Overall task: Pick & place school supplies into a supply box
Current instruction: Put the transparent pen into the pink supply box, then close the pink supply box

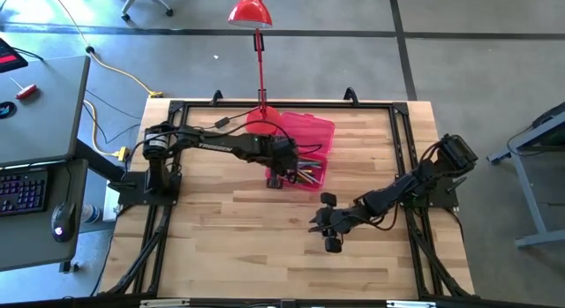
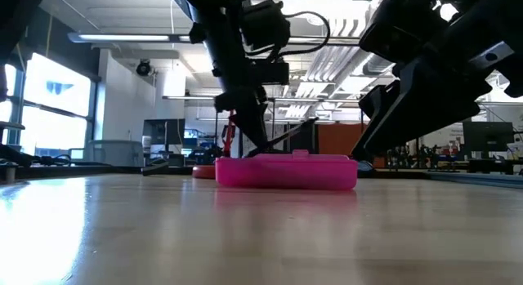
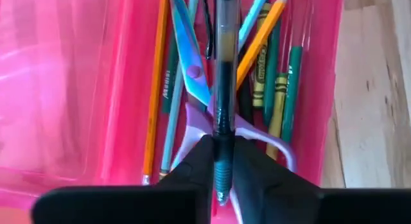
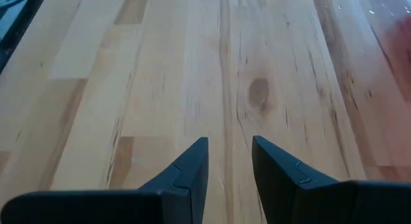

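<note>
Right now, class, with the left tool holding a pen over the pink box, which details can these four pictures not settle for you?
- Pen's back end: cut off by the left wrist view's top edge.
- Pencil case contents: hidden by its wall in the low view.
- Scissors handles: partly behind the left tool.
- Right tool: its view shows only bare table.

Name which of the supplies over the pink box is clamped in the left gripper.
The dark pen: it sits pinched in the left gripper, above the scissors, pencils and crayons lying loose in the pink box.
</note>
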